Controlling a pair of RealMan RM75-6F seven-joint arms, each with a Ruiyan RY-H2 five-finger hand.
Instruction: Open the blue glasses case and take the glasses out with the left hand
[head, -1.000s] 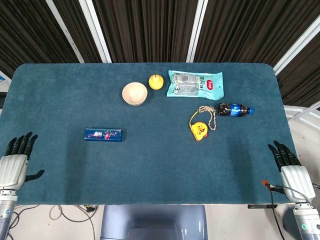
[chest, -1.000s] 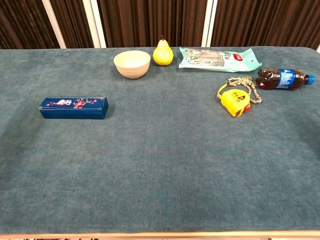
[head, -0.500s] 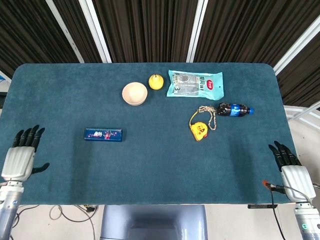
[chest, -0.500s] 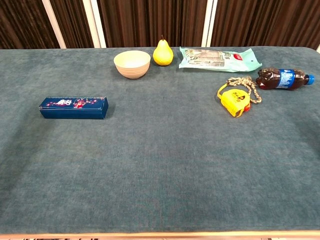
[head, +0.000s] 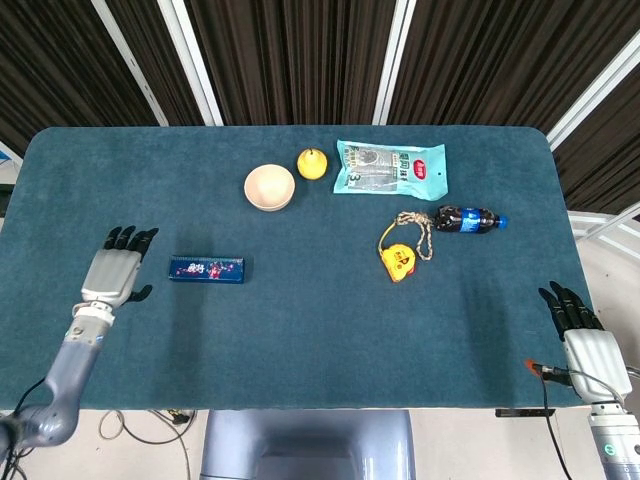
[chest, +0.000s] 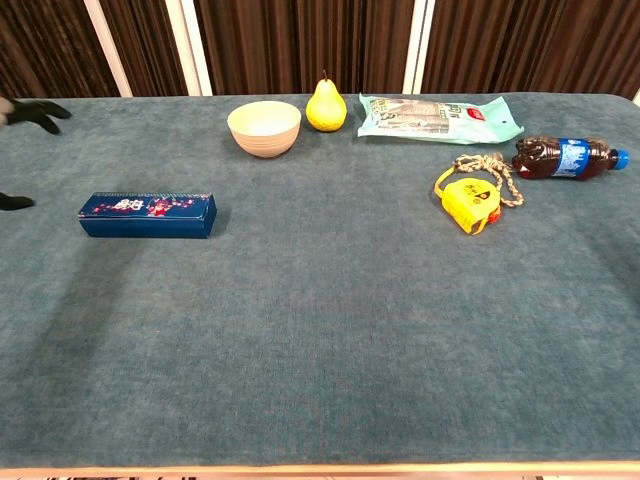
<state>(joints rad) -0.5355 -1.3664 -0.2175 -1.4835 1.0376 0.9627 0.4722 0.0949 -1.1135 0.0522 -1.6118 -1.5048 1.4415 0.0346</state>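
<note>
The blue glasses case (head: 206, 269) (chest: 147, 215) lies closed and flat on the left part of the teal table, its lid printed with small flowers. My left hand (head: 115, 270) hovers open just left of the case, fingers apart, holding nothing; in the chest view only its fingertips (chest: 32, 111) show at the left edge. My right hand (head: 578, 330) hovers open at the table's front right corner, far from the case. The glasses are hidden inside the case.
A cream bowl (head: 269, 187) and a yellow pear (head: 312, 163) stand at the back centre. A green snack packet (head: 390, 169), a dark drink bottle (head: 466, 219) and a yellow tape measure with a rope (head: 402, 258) lie to the right.
My left hand has moved from the table's front left corner forward and right, up close to the case's left end. The right hand has stayed put.
</note>
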